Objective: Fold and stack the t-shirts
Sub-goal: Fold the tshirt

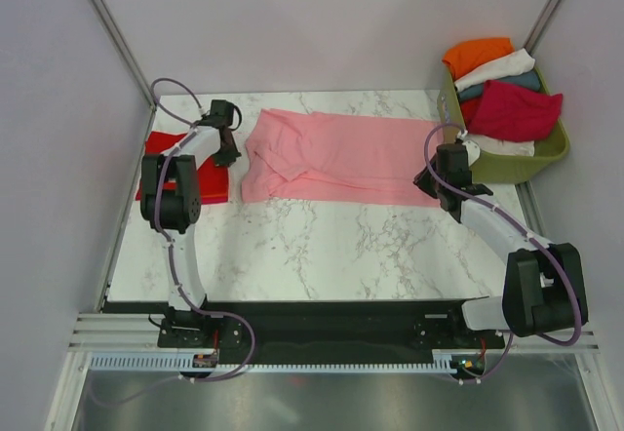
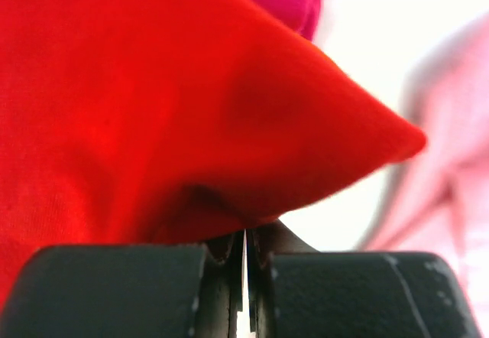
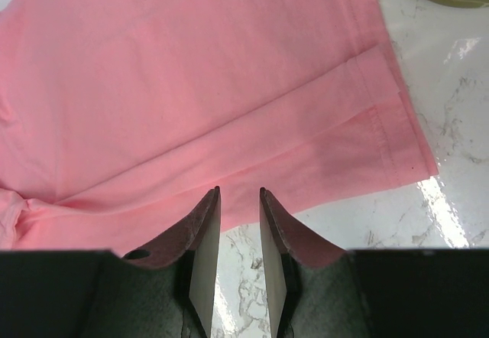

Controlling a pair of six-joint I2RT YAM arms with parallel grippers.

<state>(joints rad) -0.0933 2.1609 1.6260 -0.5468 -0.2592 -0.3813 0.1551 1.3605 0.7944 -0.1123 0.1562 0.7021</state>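
— On the worktop [image 1: 322, 246], what's laid out?

— One pink t-shirt [image 1: 341, 158], spread flat across the far middle, long side running left to right, creases bunched at its left end. One red t-shirt [image 1: 164, 142] lies at the far left edge, partly under my left arm [image 1: 180, 192].

— State of your left end effector?

— My left end effector [image 2: 244, 240] is at the right edge of the red t-shirt. Jaws are together, with a pucker of red cloth pinched at the tips. Pink cloth is a blur off to the right in that wrist view.

— And the right?

— My right end effector [image 3: 238, 194] has its jaws apart with nothing between them. The tips are over the near hem of the pink t-shirt at its right end. They don't touch the worktop.

— Any other shirts?

— An olive-green basket [image 1: 551, 148] sits at the far right corner, piled up. It holds an orange t-shirt [image 1: 478, 56], a white t-shirt [image 1: 499, 68], a teal t-shirt [image 1: 486, 89] and a crimson t-shirt [image 1: 517, 109].
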